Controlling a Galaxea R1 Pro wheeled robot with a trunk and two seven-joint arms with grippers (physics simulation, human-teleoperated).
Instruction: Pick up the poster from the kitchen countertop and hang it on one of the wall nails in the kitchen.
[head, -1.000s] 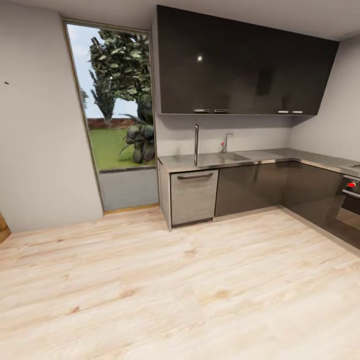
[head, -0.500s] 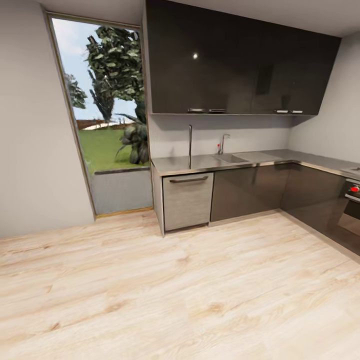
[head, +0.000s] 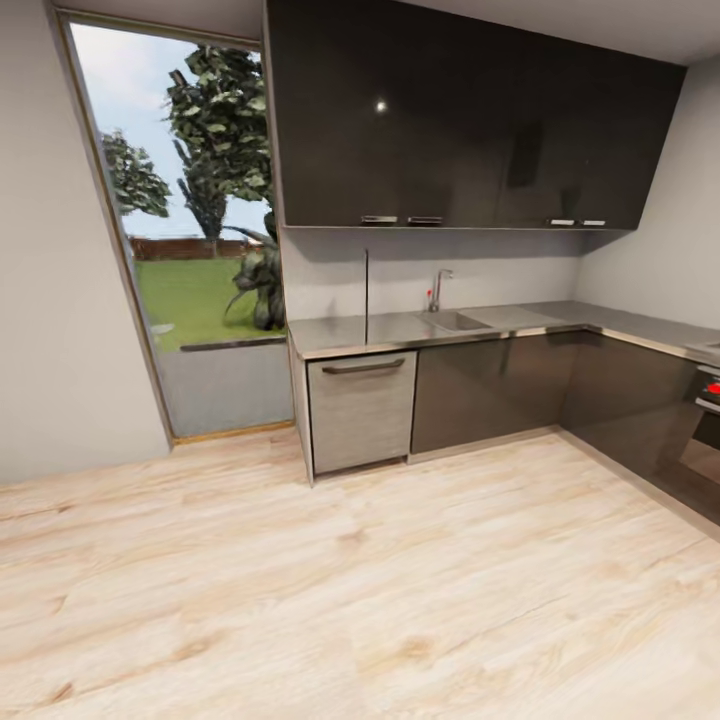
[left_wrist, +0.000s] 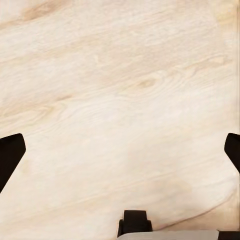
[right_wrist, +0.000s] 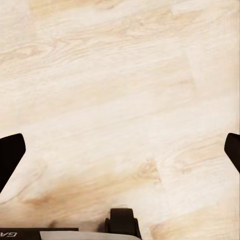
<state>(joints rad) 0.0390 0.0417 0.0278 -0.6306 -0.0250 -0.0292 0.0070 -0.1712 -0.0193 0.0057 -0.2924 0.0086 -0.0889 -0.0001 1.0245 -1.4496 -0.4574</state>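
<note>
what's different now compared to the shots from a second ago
The head view has swung: the window, dishwasher and tap all slid leftward in the picture together, so the camera moved, not the things. The dark speck on the left wall has left the picture. Nothing was grasped or released. The kitchen countertop looks unchanged, and both grippers hang open over the wooden floor.

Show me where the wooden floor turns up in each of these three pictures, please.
Head view: the wooden floor takes the lower half, in front of the kitchen countertop and the window.
Left wrist view: it lies beyond the left gripper, whose dark fingers stand wide apart.
Right wrist view: likewise, beyond the right gripper.
Shared landmark: the floor's own pale planks with brown grain.
</note>
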